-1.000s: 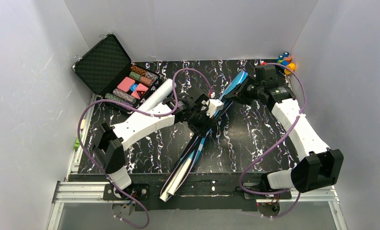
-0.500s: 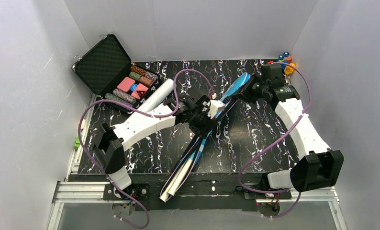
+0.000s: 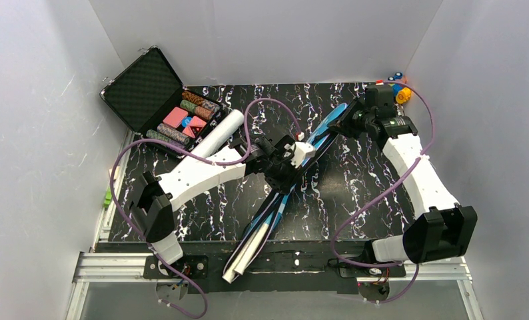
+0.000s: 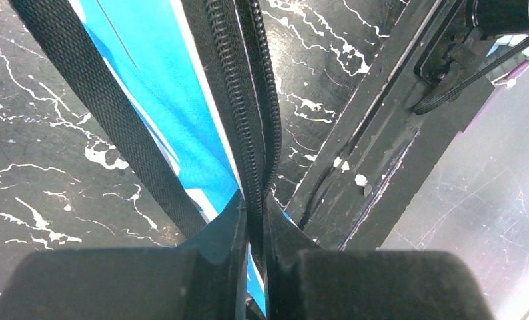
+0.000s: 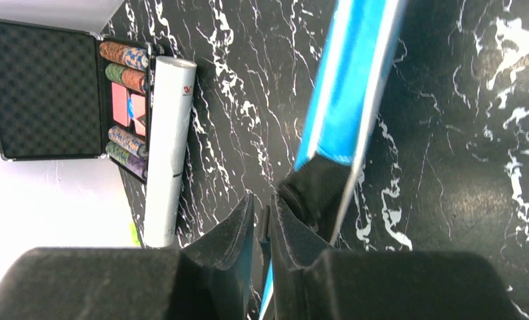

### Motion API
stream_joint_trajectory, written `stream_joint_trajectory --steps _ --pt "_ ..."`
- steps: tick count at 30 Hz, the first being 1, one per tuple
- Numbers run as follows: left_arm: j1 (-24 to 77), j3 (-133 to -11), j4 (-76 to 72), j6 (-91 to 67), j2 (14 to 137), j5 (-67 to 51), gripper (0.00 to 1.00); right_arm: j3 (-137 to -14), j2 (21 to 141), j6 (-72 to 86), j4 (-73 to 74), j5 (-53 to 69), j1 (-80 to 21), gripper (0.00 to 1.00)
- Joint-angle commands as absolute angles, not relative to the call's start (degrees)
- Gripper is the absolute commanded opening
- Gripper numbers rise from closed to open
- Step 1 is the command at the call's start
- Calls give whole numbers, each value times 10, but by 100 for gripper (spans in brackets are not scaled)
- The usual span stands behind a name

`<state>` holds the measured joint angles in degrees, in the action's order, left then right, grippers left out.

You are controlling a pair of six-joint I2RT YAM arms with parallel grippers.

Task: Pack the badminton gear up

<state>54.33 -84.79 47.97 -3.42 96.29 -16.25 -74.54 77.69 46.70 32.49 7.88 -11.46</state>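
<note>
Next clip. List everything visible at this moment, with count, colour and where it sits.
racket bag: one, blue with black zip, diagonal across the table
strap: one, black, beside the bag's blue panel
tube: one, white, next to the case
case: one, black, open, far left corner
chips: several rows, mixed colours, inside the case
toys: small cluster, orange and blue, far right corner
table: one, black marbled
cables: two, purple, looped over the arms
left gripper: one, black, shut on the bag's zip edge
right gripper: one, black, at the bag's far end, grip unclear
</note>
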Motion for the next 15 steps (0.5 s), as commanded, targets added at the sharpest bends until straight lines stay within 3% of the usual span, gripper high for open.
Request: stream_joint_trajectory --steps 1,3,9,15 --pt "556 -852 455 -22 949 -179 0 -795 797 450 280 55 -109 21" --pt "556 -851 455 -22 949 -174 0 -817 807 444 292 62 -109 22" --pt "556 -851 455 -24 950 -163 0 -808 757 425 348 49 -109 46" --pt "556 -863 461 -27 956 -162 0 -771 688 416 396 44 -108 50"
